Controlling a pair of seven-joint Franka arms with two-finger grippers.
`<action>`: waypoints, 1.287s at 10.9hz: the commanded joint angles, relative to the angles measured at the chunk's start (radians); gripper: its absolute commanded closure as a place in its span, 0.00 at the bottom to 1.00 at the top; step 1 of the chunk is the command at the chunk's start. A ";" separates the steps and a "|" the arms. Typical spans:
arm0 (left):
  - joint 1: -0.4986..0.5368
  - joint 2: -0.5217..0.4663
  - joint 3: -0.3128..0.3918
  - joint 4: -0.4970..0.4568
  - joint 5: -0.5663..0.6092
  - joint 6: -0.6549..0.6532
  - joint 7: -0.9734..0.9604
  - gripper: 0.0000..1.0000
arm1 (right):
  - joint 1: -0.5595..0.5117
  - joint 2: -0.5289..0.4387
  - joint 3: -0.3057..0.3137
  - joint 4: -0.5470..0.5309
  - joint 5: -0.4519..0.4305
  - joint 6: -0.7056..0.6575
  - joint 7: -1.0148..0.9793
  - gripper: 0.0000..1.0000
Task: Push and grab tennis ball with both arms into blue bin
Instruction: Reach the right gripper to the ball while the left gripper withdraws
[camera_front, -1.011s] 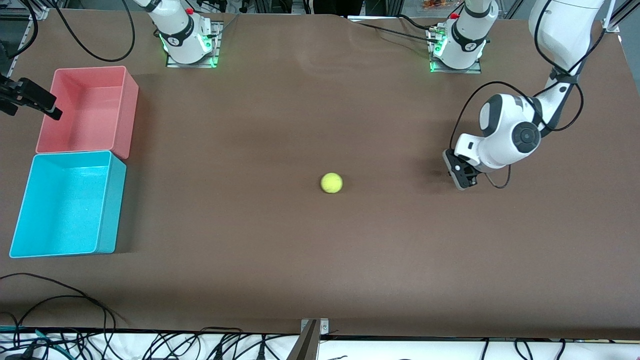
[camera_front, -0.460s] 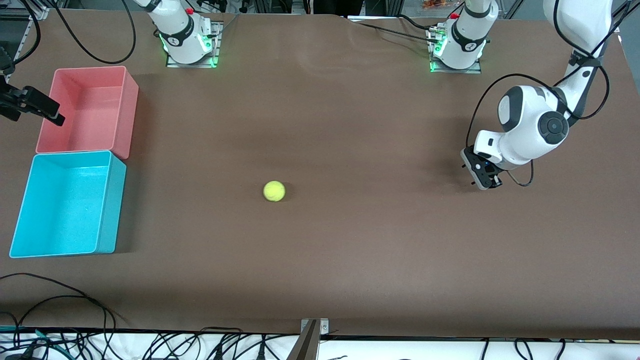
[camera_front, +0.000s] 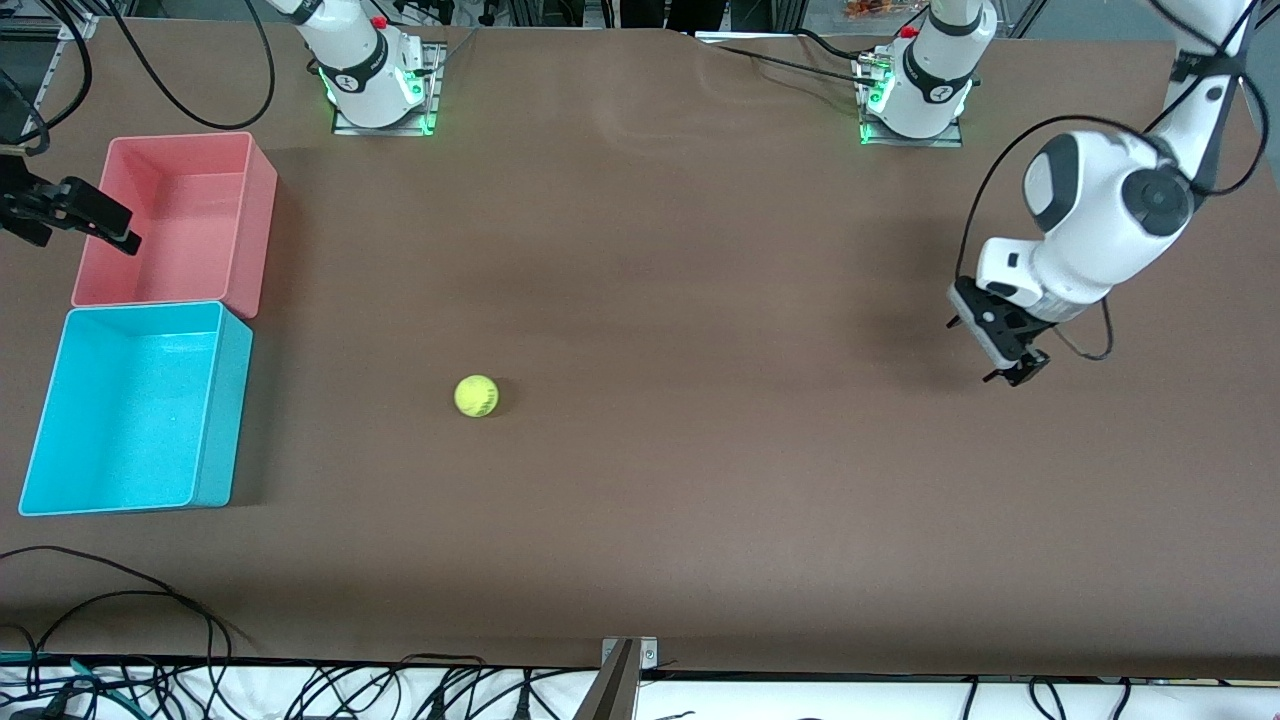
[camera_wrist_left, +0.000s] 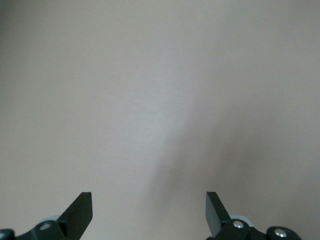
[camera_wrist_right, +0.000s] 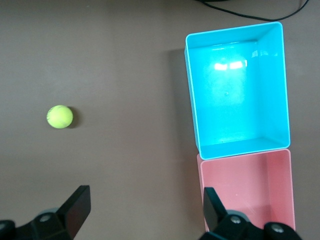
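The tennis ball lies on the brown table, between the table's middle and the blue bin, apart from both grippers. It also shows in the right wrist view. The blue bin stands at the right arm's end of the table and is empty; the right wrist view shows it too. My right gripper is up in the air beside the pink bin, open and empty. My left gripper is over bare table near the left arm's end, open and empty.
An empty pink-red bin touches the blue bin and lies farther from the front camera; it also shows in the right wrist view. Cables trail along the table's near edge.
The ball has rolled from the table's middle toward the blue bin. My left gripper has drawn away from it toward the left arm's end. My right gripper has shifted only slightly.
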 joint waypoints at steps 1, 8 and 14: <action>0.001 -0.143 0.004 -0.009 0.011 -0.023 -0.004 0.00 | 0.019 0.011 -0.001 0.011 -0.029 0.008 0.012 0.00; 0.025 -0.272 0.024 0.108 0.004 -0.212 -0.120 0.00 | 0.090 0.182 -0.001 0.007 -0.018 0.155 -0.008 0.00; 0.025 -0.272 0.070 0.325 0.002 -0.538 -0.399 0.00 | 0.103 0.438 -0.002 -0.001 -0.023 0.441 -0.040 0.00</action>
